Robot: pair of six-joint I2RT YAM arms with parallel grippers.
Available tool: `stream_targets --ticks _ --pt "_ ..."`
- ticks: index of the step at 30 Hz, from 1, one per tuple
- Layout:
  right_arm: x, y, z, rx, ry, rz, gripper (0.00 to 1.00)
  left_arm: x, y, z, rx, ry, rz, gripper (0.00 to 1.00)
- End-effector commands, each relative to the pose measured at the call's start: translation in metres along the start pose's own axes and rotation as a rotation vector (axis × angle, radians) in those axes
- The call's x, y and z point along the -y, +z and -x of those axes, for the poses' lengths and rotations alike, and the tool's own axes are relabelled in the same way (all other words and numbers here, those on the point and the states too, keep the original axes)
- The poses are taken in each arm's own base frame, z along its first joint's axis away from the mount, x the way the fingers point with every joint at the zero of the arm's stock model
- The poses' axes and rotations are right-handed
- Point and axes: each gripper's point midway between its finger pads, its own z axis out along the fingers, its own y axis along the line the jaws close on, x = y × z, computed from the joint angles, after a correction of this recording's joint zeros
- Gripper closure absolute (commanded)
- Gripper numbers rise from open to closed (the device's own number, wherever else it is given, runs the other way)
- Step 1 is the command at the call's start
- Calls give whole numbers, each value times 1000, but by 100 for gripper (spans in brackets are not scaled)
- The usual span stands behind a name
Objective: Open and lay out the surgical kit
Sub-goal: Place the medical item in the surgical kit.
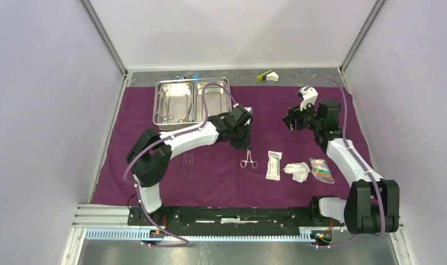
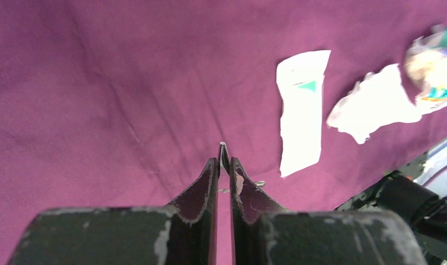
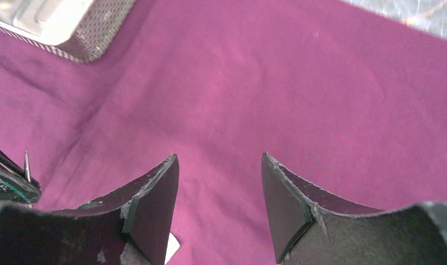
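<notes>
Closest to the lens, the left gripper (image 2: 223, 161) was pinched together on a thin metal sliver, seemingly the tip of the ring-handled forceps (image 1: 248, 160), whose rings hung above the purple cloth (image 1: 298, 105) beside the white packet (image 1: 274, 164). The right gripper (image 3: 220, 157) stood apart and empty. Laying-out looked underway. The next move probably called for letting go gently, then reaching back to the steel tray (image 1: 157, 105), where instruments (image 1: 167, 117) lay. The packet's print was unreadable; only a teal triangle (image 2: 306, 85) showed.
</notes>
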Motion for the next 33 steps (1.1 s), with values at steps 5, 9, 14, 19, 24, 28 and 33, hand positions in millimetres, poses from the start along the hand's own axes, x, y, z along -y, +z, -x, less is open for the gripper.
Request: stream_targets --ticks 5,9,14,19,24,28,33 --pt "23 -13 -17 11 55 -23 37 12 4 -17 -96 -66 0 98" --pt "25 -10 -22 1 78 -10 37 9 9 -27 -128 -90 15 98" --pt "25 -6 -30 -18 97 6 37 7 13 -33 -149 -115 18 98" --pt "23 -3 -34 -28 113 24 37 3 19 -40 -164 -128 23 98" --pt "24 -5 -35 -27 116 22 37 0 21 -39 -161 -114 29 98" --pt "24 -5 -38 -31 125 27 37 -7 21 -40 -158 -112 46 98" --pt "24 -3 -41 -39 140 37 37 -12 24 -43 -164 -116 53 98"
